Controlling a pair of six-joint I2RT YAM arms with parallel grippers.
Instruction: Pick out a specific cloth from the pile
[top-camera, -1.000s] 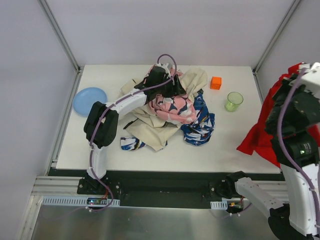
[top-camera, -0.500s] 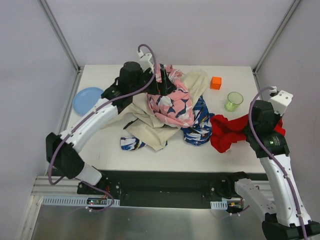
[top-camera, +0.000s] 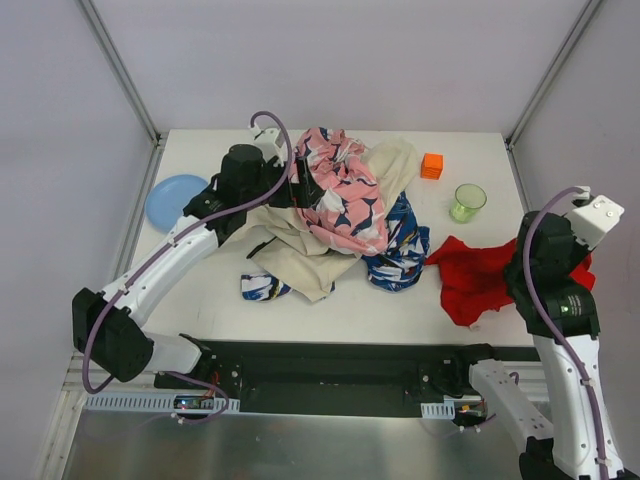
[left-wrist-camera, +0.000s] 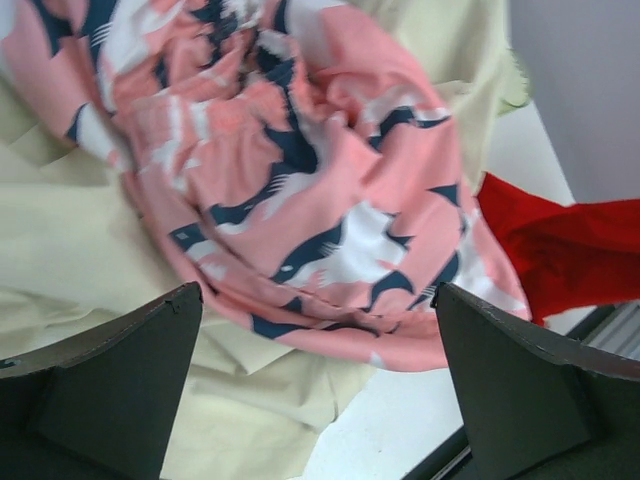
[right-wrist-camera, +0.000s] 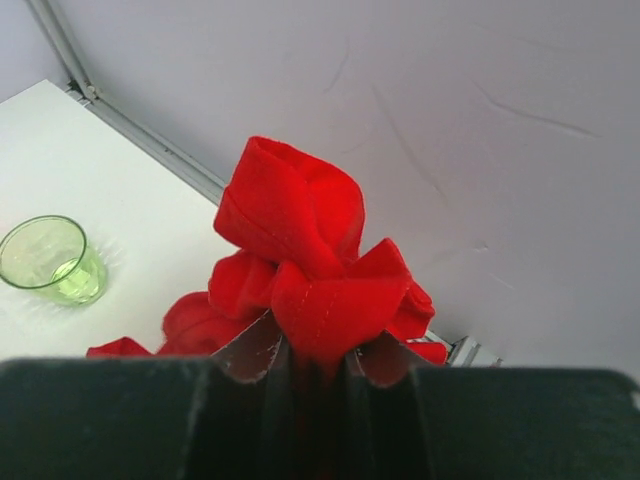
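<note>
At about 4 o'clock from the pile, the cloth hangs in a red bunch over the right side of the table, apart from the heap. Its nearest edge lies just beside the blue-white patterned cloth; whether the two touch I cannot tell. The right gripper has its jaws pressed together on a thick fold of the cloth, and the rest of the fabric bulges above and around the fingers in the wrist view. The left gripper is spread wide and holds nothing. It sits at the pile's 9 o'clock edge, facing the pink cloth that drapes over the beige cloth.

The picking-out looks almost done. What seems left is to get the cloth fully clear and set it down.

To do that well:
- The right jaws should hold their pinch until the fabric rests on bare table, because a bunched fold this fat can slip out.
- The trailing edge should go toward 3 o'clock, away from the blue-white fabric, so that nothing is dragged along.
- The green cup, at 12 o'clock from the cloth, is light and would tip easily, so the lowering path should stay nearer the front edge.
- The left arm should not stir the heap.
</note>
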